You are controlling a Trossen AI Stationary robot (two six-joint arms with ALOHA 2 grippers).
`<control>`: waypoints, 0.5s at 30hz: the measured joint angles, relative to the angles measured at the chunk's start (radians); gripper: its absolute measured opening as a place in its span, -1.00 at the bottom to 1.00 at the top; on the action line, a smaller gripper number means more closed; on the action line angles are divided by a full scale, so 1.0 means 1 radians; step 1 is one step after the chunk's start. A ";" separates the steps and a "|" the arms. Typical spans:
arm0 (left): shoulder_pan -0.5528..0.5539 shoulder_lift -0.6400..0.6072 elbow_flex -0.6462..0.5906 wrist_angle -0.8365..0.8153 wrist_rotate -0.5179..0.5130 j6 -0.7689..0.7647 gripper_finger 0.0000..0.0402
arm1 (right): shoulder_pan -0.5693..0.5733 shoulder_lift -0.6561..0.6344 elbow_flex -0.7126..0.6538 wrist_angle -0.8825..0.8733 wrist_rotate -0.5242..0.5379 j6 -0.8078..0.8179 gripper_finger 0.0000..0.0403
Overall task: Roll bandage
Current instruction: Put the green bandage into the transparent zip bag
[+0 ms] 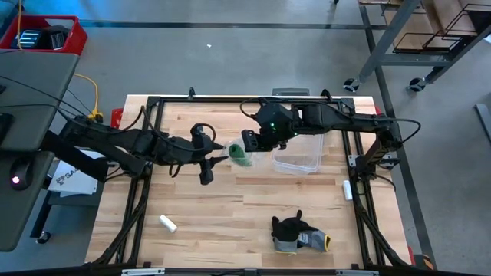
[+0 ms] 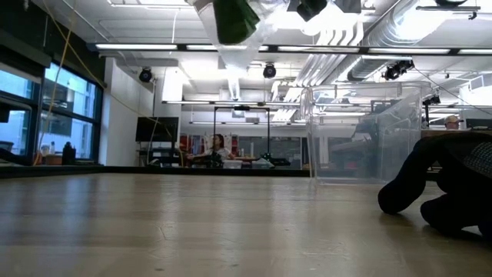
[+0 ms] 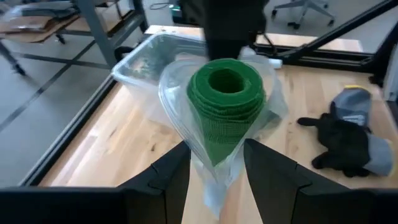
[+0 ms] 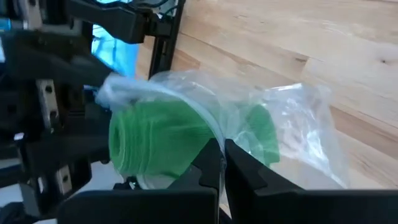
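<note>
Above tabletop (image 1: 230, 207) centre: rolled green bandage (image 1: 240, 154) sits inside clear plastic bag (image 4: 292, 124), held aloft. Right tool (image 4: 222, 155) pinched shut on bag. Left tool (image 3: 214, 165) spread partway, fingers either side of bag's lower end; contact unclear. Clear bin (image 1: 299, 157), dark glove (image 1: 295, 232), white cylinder (image 1: 168, 223) on tabletop. No legible writing.

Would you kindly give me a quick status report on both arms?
Right gripper shut on clear bag, held above table. Green bandage roll inside. Left gripper open around the bag's lower end. Nothing in the way.
</note>
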 joint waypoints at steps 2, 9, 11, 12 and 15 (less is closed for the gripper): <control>0.005 -0.003 0.000 -0.007 -0.008 0.000 -0.28 | 0.004 0.000 0.000 0.002 0.000 -0.006 -1.00; 0.011 -0.006 0.010 -0.010 0.072 -0.051 -0.31 | 0.003 0.000 0.000 -0.009 0.000 -0.011 -1.00; 0.009 -0.009 0.034 -0.029 0.095 -0.067 -0.31 | 0.003 0.000 0.000 -0.023 0.000 -0.023 -1.00; 0.009 -0.011 0.045 -0.041 0.096 -0.069 -0.31 | 0.003 0.000 0.000 -0.026 0.000 -0.025 -1.00; 0.010 -0.011 0.055 -0.053 0.095 -0.062 -0.31 | 0.003 0.000 0.000 -0.026 0.002 -0.025 -1.00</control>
